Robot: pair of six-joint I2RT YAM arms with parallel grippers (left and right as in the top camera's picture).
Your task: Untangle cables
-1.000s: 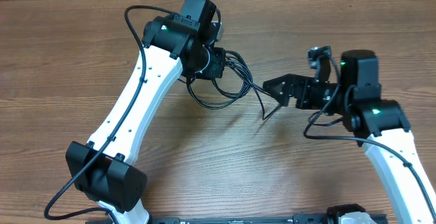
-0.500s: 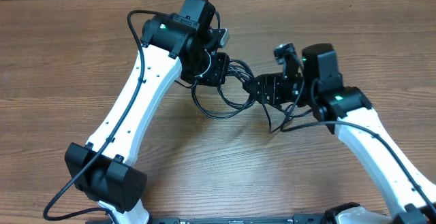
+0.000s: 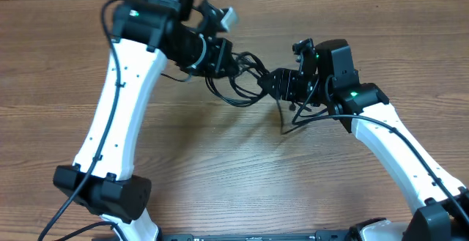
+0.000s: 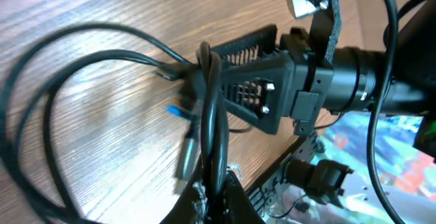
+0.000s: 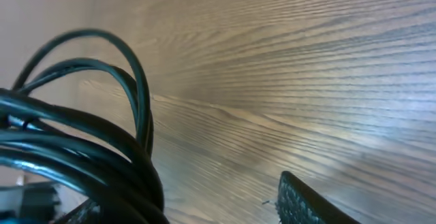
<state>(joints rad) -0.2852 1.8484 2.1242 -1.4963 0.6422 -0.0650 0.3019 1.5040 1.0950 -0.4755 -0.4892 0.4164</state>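
Worktop [image 3: 220,175] of brown wood grain lies nearest, and a single loose strand of the cables [image 4: 214,125] drops to it just below the right claw [image 3: 272,83]. That claw's tip meets the black bundle from the right. Its own camera shows one finger [image 5: 303,203] standing apart from the strands with wood between, so whether it pinches anything cannot be told. Beyond it, several thin loops hang between the two claws. Farthest back, the left claw [image 3: 231,61] is clamped on the bundle, the cords running straight out of its closed fingers toward the right claw.
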